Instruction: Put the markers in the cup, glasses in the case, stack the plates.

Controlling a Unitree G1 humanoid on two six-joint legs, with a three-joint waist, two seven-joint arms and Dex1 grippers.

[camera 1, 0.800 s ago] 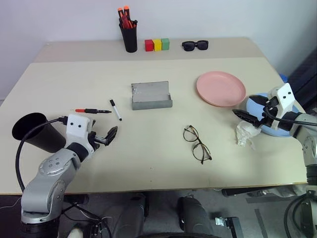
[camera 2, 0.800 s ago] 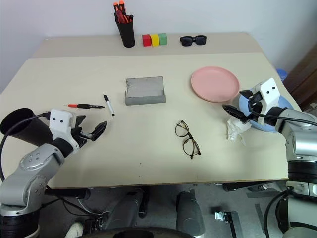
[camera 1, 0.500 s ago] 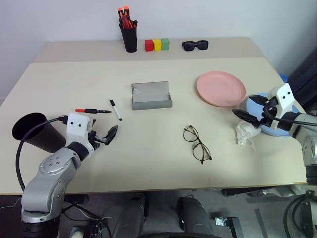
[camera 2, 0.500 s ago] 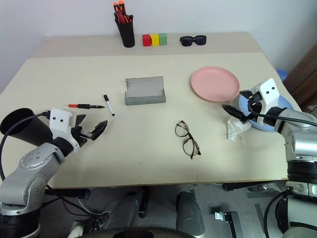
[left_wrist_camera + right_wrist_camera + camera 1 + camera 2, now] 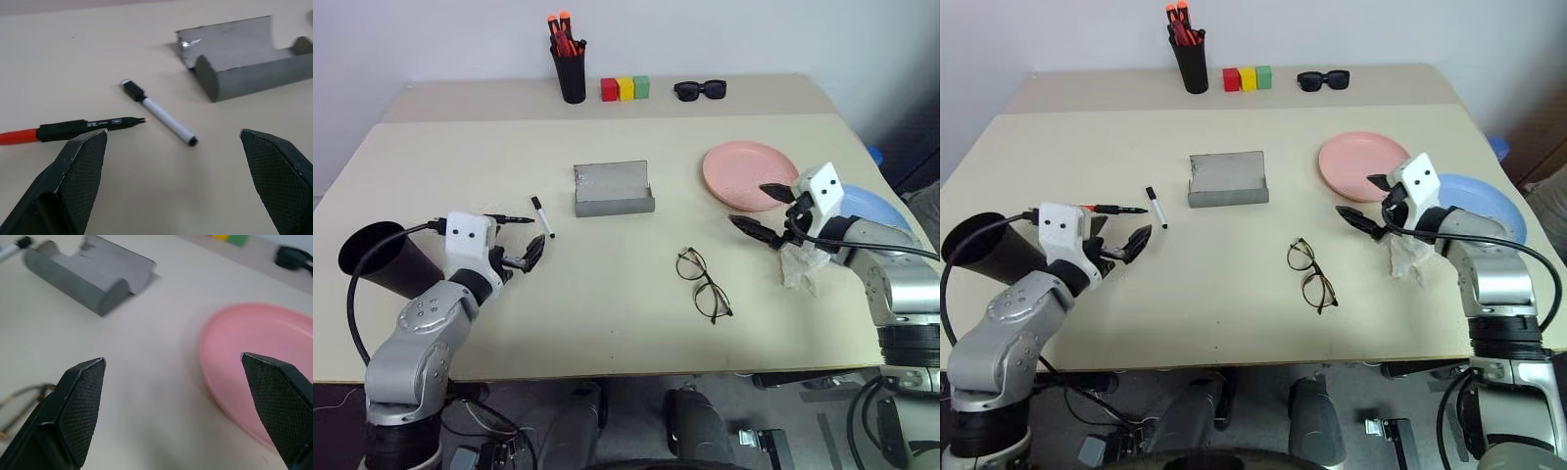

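Both grippers hold nothing, fingers spread wide. Left gripper hovers low over the table, just short of the red marker and white marker. Black cup sits beside the left arm. Right gripper hangs by the pink plate, with the blue plate behind it. Glasses lie mid-table, nearer than the open grey case.

The tabletop looks smooth, matt beige laminate. The case shows dull grey felt-like shell; the pink plate appears smooth plastic.
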